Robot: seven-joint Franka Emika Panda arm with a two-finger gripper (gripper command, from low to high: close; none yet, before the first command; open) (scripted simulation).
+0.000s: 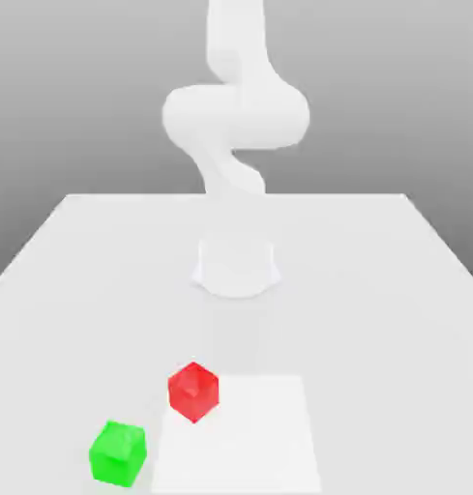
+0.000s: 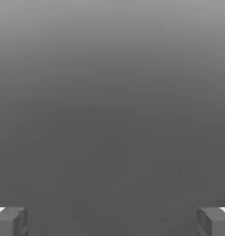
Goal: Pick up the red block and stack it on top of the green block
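Green block sits at the exterior view's left, near the table front edge. Red block is just to its right and a bit further back, apart from it, turned corner-on. In the hand view the end effector fingers are spread wide w/ nothing between them. Risk imo: since red is rotated, a grab w/o matching yaw could twist it or knock it into green.

Open table surrounds the red block, with only the green block standing near.
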